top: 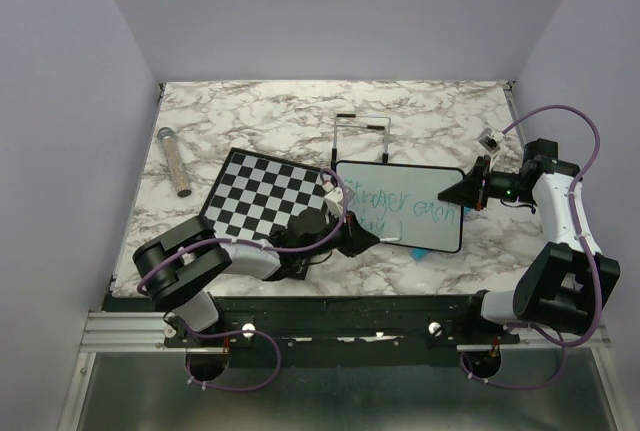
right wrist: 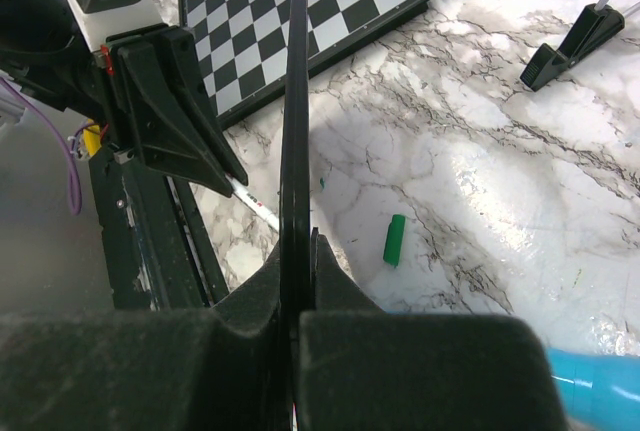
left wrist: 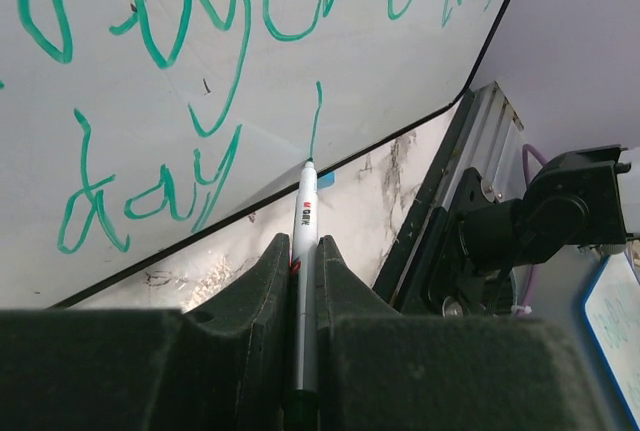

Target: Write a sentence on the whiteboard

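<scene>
**Whiteboard** (top: 425,226): sat right of centre on the marble table (top: 250,116) and appeared raised off the surface at the gripped side. From the right wrist it showed edge-on as a thin black line.
- 3 o'clock edge: pinched between the closed jaws of the right gripper (right wrist: 298,259).
- 6 o'clock edge: ran close to the black front rail (top: 330,306), with little room there.
- 10 o'clock corner: just beside a corner of the chessboard (top: 262,196).
- 12 o'clock: a silver wire stand (right wrist: 582,39), with bare marble beyond it up to the back wall.
- 3 o'clock: only a narrow strip of marble before the table's edge.

**Sentence** (top: 395,196): teal lettering in two lines.
- In the left wrist view the upper line was cut off by the frame. "oger" was legible, and the following word was not.
- The lower line read "day", followed by one upright stroke.

**Marker** (left wrist: 308,201): white barrel, clamped between the closed fingers of the left gripper (left wrist: 303,251). Its tip touched the board at the foot of that stroke, near the middle of the 6 o'clock edge. It carried a red-and-white label too small to read.

**Green cap** (right wrist: 396,239): lay on the marble near the board.

**Blue object** (right wrist: 595,383): cut off at the frame corner and could not be identified.

**Speckled tube** (top: 175,161): lay well apart at 9 o'clock, near the left wall.
</scene>
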You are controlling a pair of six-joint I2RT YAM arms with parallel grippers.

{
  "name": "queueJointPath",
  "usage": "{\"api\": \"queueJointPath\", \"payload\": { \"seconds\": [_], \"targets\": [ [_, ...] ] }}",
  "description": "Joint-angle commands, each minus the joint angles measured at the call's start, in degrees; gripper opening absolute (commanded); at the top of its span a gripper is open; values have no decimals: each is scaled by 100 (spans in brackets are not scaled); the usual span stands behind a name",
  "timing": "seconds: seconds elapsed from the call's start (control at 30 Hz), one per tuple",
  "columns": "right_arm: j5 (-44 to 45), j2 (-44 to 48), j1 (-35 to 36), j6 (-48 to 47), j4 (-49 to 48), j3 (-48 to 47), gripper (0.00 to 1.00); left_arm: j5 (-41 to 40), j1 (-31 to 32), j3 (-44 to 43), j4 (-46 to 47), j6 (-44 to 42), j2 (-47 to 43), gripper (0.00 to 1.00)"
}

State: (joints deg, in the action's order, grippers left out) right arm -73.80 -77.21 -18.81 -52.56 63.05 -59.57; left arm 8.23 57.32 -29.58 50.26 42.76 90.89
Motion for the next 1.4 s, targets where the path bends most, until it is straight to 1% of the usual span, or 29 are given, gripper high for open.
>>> {"api": "queueJointPath", "payload": {
  "seconds": [0.0, 0.1, 0.3, 1.0, 1.37],
  "targets": [
    [-187, 66, 18, -106, -100, 7, 1, -5, -19, -83, 10, 13, -133, 0],
    [-196, 66, 18, -106, -100, 7, 0, -224, -28, -109, -121, -40, -344, 0],
    [-196, 66, 18, -115, -91, 7, 0, -260, -89, -188, -254, -110, -494, 0],
    [-205, 74, 18, -123, -73, -2, 1, -155, -89, -425, -333, -84, -168, 0],
    [-196, 74, 18, -132, -73, -11, 0, 249, -89, -698, -403, -40, 148, 0]
  ]
}}
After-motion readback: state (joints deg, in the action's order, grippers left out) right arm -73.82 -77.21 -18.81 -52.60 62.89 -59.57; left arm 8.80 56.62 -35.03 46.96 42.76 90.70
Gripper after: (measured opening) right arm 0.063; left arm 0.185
